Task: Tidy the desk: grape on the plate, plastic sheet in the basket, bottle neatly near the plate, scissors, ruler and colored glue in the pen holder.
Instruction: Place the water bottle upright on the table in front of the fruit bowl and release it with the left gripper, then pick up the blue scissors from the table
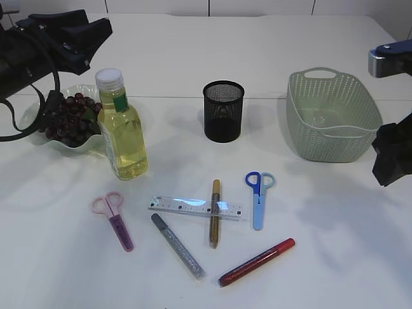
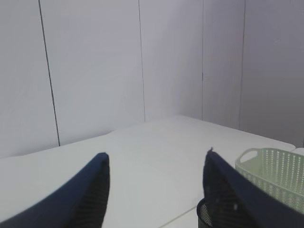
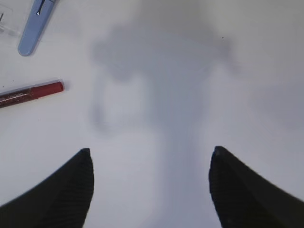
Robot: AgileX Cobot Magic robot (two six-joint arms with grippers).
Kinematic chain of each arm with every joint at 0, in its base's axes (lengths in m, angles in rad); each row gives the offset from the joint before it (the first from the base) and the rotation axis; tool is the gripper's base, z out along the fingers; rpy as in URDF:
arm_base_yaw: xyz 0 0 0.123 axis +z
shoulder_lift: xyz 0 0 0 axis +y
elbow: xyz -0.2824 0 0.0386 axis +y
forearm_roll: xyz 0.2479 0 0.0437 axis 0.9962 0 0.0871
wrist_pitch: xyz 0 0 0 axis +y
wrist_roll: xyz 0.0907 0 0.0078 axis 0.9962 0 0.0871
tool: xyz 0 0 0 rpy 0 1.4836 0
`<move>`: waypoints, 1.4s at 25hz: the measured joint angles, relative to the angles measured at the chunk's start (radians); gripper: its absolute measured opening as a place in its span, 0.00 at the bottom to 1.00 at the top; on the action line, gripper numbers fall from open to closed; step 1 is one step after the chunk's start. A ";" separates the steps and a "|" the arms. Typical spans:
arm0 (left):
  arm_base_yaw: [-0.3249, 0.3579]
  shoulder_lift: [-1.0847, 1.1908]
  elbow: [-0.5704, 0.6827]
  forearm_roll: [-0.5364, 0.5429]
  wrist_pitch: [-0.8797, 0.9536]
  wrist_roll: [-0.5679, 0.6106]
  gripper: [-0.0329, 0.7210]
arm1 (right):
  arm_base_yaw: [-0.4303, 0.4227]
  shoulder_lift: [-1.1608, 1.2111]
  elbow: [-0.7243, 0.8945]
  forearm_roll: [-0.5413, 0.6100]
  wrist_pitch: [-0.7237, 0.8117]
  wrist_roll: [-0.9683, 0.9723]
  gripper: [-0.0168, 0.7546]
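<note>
Dark grapes [image 1: 67, 119] lie on the pale green plate [image 1: 29, 119] at the left. The oil bottle [image 1: 122, 129] stands upright beside the plate. The black mesh pen holder [image 1: 223, 111] stands mid-table, the green basket [image 1: 331, 116] to its right. In front lie pink scissors [image 1: 114, 219], a clear ruler [image 1: 193, 207], blue scissors [image 1: 259, 196], and silver [image 1: 177, 244], gold [image 1: 215, 212] and red [image 1: 256, 262] glue pens. My left gripper [image 2: 156, 161] is open and empty, raised above the plate. My right gripper [image 3: 151, 156] is open and empty over bare table at the right. No plastic sheet shows.
The white table carries a seam line running behind the pen holder. The basket [image 2: 275, 173] and the pen holder's rim [image 2: 203, 216] show in the left wrist view. The red glue pen [image 3: 31, 93] and the blue scissors' tip [image 3: 35, 26] show in the right wrist view.
</note>
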 joint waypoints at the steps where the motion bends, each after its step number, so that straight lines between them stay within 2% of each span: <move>1: 0.000 -0.011 0.000 0.000 0.017 0.000 0.62 | 0.000 0.000 0.000 0.000 -0.004 0.000 0.78; 6: 0.009 -0.048 0.000 -0.031 0.178 -0.020 0.55 | 0.000 0.000 0.000 0.000 -0.015 0.000 0.78; 15: 0.085 -0.094 0.000 -0.088 0.412 -0.174 0.51 | 0.000 0.000 0.000 0.000 -0.019 0.000 0.78; 26: 0.089 -0.223 0.002 -0.135 1.060 -0.184 0.45 | 0.000 0.000 0.000 0.000 -0.021 -0.015 0.78; 30: 0.058 -0.303 0.003 -0.154 1.275 -0.184 0.45 | 0.000 0.000 0.000 0.000 -0.021 -0.019 0.78; 35: -0.026 -0.398 0.003 -0.159 1.464 -0.184 0.45 | 0.000 0.000 0.000 0.000 -0.019 -0.019 0.78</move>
